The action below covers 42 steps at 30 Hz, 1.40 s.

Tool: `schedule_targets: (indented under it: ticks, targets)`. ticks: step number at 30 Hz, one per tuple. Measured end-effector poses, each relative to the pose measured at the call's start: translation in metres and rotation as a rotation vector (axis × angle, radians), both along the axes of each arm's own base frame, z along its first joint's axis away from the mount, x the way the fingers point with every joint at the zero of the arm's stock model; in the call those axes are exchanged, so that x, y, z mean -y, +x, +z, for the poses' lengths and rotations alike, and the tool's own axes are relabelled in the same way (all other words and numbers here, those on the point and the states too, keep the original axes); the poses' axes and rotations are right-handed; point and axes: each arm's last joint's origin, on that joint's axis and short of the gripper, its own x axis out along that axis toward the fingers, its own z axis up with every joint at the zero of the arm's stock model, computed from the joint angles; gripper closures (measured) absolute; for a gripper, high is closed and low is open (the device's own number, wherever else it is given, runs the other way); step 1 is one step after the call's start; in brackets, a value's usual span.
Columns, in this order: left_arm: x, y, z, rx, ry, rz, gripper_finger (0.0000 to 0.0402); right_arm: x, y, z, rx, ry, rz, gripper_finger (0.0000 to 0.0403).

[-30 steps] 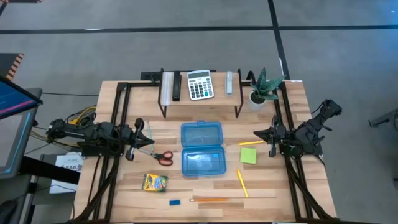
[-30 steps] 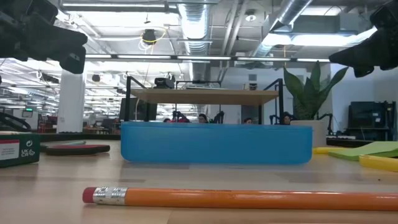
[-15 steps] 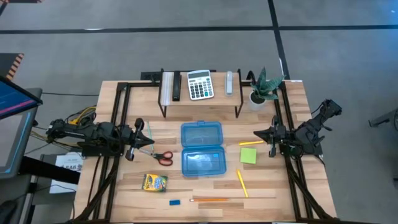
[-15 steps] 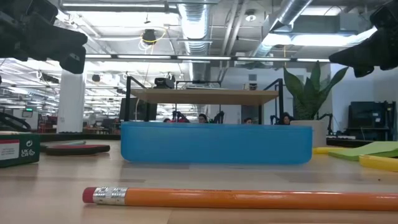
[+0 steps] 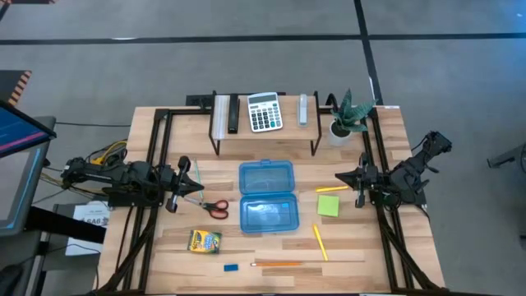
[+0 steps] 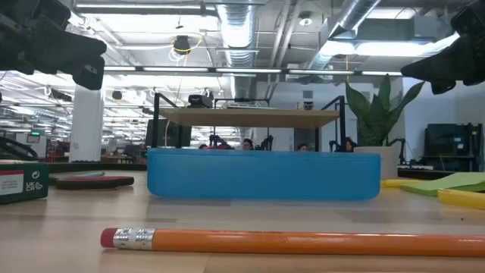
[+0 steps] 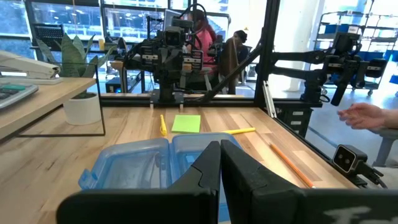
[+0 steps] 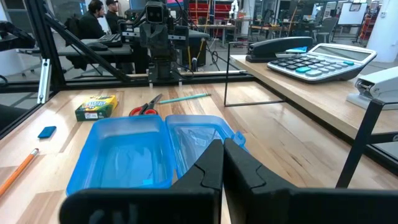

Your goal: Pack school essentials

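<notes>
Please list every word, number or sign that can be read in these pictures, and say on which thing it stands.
No text can be read with certainty.
Crayon box: printing on its top, too small to read.
The same box in the low view: white marks on green, too blurred.
Calculator: key labels too small.

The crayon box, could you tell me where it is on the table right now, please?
In the high view the yellow crayon box lies near the table's front left, just below the red-handled scissors and left of the open blue case.
</notes>
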Motion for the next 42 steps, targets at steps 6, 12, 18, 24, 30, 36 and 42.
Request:
schedule_targets:
  ticks: [6, 12, 18, 24, 30, 36, 42]
  targets:
    - [0.000, 0.000, 0.000, 0.000, 0.000, 0.000, 0.0401, 0.000, 0.000, 0.000, 0.000, 0.000, 0.000, 0.0374]
    - [0.000, 0.000, 0.000, 0.002, 0.014, 0.001, 0.0401, 0.000, 0.000, 0.000, -0.001, -0.005, 0.000, 0.0375]
    - [0.000, 0.000, 0.000, 0.016, 0.102, 0.010, 0.0401, 0.000, 0.000, 0.000, -0.020, -0.082, 0.006, 0.0375]
    - [0.000, 0.000, 0.000, 0.014, 0.092, 0.012, 0.0401, 0.000, 0.000, 0.000, -0.019, -0.085, 0.005, 0.0375]
    - [0.000, 0.000, 0.001, 0.021, 0.075, 0.014, 0.0401, -0.001, 0.001, 0.004, 0.028, -0.043, 0.004, 0.0375]
    - [-0.001, 0.000, 0.008, 0.093, 0.047, 0.052, 0.0401, 0.000, 0.000, 0.016, 0.146, 0.049, 0.000, 0.0375]
    - [-0.003, 0.000, 0.011, 0.111, -0.006, 0.102, 0.0401, 0.001, -0.002, 0.031, 0.279, 0.152, -0.002, 0.0375]
